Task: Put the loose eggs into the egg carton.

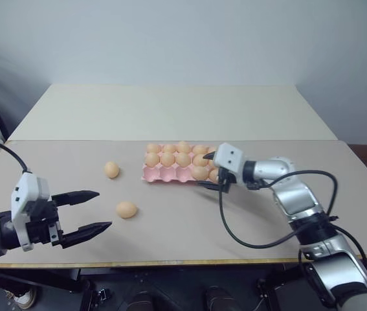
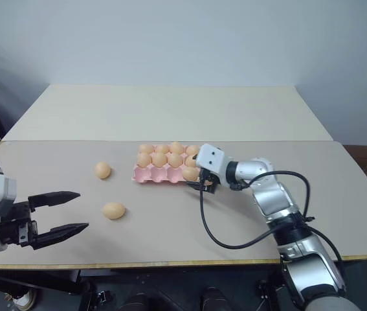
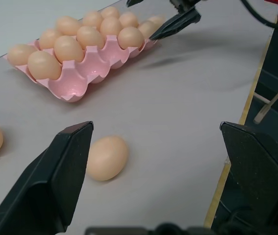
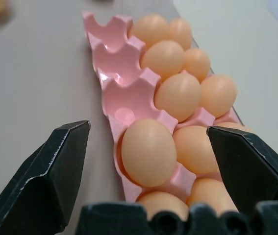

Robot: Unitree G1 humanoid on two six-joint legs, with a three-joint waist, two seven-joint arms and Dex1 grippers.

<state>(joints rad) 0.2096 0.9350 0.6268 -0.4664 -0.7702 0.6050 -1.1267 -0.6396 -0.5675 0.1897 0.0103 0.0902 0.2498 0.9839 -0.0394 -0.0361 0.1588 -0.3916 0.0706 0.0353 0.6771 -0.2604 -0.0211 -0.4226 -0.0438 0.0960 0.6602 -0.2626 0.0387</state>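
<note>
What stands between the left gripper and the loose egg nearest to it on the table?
Nothing visible. The left gripper is open, and only bare table lies between it and the nearest loose egg. The second loose egg lies farther off.

We see our right hand (image 1: 210,172) spread wide at the right end of the egg carton (image 1: 164,173), blocking that end. The near row's three left cells lie bare and reachable from the front. Two loose eggs (image 1: 126,209) (image 1: 111,170) lie on the desk (image 1: 170,227) left of the carton, well apart, with room around each. Our left hand (image 1: 92,210) stands open just beside the nearer egg, nothing between them.
</note>
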